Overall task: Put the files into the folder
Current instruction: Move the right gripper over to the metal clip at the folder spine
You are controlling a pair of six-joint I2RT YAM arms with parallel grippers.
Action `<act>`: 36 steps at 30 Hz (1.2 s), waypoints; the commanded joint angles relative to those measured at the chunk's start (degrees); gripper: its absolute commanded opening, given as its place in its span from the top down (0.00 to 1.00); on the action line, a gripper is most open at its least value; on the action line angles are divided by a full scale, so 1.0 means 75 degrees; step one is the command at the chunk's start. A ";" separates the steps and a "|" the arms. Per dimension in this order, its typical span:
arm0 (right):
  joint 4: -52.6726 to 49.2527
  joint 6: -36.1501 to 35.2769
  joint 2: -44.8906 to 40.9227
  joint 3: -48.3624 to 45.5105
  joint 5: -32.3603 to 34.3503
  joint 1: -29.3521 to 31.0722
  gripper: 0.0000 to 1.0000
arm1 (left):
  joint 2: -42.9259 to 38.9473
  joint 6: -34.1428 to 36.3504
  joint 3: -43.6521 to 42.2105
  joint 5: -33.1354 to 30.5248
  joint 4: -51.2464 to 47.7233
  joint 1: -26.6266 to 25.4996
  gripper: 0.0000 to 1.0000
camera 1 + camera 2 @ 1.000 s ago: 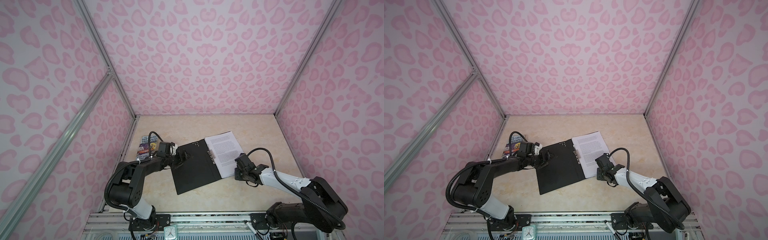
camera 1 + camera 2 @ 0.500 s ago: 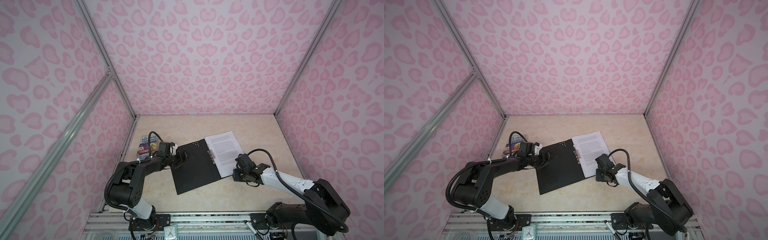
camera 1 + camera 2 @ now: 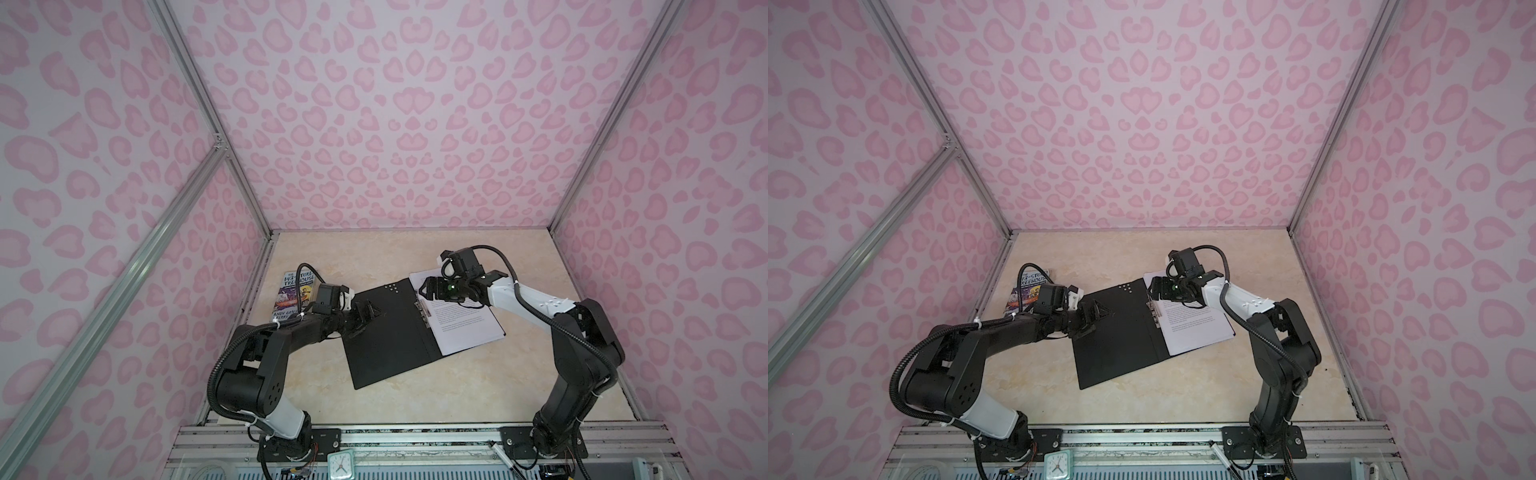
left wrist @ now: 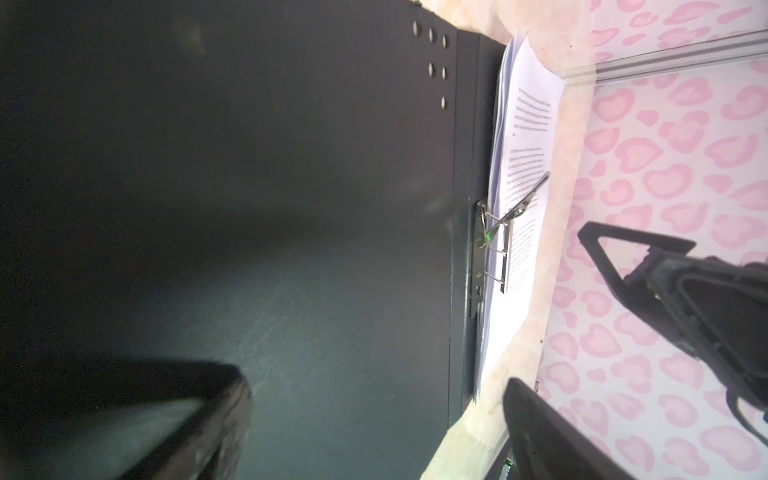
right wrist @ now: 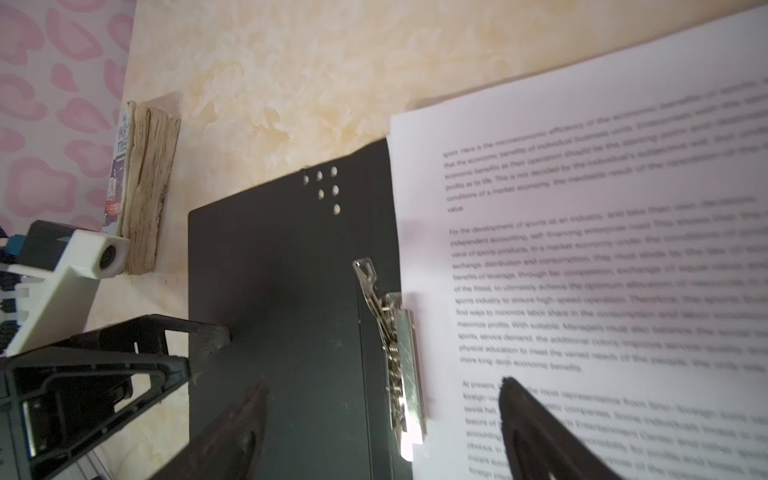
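The black folder [image 3: 390,332] [image 3: 1117,332] lies open and flat on the table. The files [image 3: 461,324] [image 5: 582,249], white printed sheets, are stacked on its right half. A metal clip [image 5: 399,353] [image 4: 498,232] at the spine sits on their edge. My right gripper [image 3: 430,289] [image 5: 386,415] hovers open above the far end of the spine, one finger over the black cover and one over the files. It holds nothing. My left gripper [image 3: 363,318] [image 4: 374,415] stands open at the cover's left edge, with a fingertip [image 5: 208,336] on the cover.
A colourful paperback book [image 3: 297,291] [image 5: 145,187] lies by the left wall, just behind the left wrist. Pink patterned walls close in three sides. A metal rail with a small clock [image 3: 340,465] runs along the front edge.
My right gripper has left the near right corner of the files, risen and swung to the far end of the spine, opening wide. The left arm, folder and files have not moved.
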 commanded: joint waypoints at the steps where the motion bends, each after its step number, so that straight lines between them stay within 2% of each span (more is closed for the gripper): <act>1: 0.0029 -0.0201 0.0698 0.0667 -0.0749 -0.0033 0.14 | 0.0028 -0.0010 -0.0009 -0.0595 -0.1060 0.0010 0.04; 10: 0.0176 0.0110 0.1956 0.1836 -0.1553 0.0005 0.18 | 0.0085 -0.0037 -0.0031 -0.0560 -0.0989 0.0013 0.04; 18: 0.0412 0.0482 0.2068 0.1829 -0.2114 0.0180 0.22 | 0.0150 -0.0083 -0.0019 -0.0568 -0.0920 0.0028 0.04; 24: 0.0569 0.0660 0.1728 0.1673 -0.2239 0.0236 0.24 | 0.0171 -0.0107 -0.0030 -0.0549 -0.0896 0.0028 0.04; 36: 0.1192 0.1049 0.0460 -0.0292 -0.2482 0.0243 0.26 | 0.0119 -0.0130 -0.0031 -0.0548 -0.0901 0.0057 0.04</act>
